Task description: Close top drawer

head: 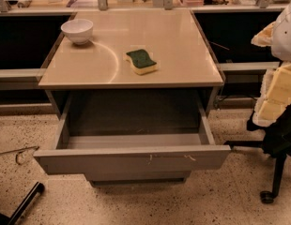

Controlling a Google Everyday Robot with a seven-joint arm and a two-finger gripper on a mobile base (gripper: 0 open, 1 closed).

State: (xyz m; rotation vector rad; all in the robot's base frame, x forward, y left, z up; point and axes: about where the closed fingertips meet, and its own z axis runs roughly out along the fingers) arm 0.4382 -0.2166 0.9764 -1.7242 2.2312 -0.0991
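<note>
The drawer (131, 159) is standing pulled far out below the surface (183, 41), its inside looking bare, so nothing seems to be blocking a push on its scratched front. The claw is partly showing at the right edge; it is wide open.

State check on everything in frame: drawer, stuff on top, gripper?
top drawer, open, pulled far out, looks empty
bowl, upright on the countertop, looks empty
sponge, lying flat on the countertop, green side up
gripper, wide open, partly in view at the right edge
</note>
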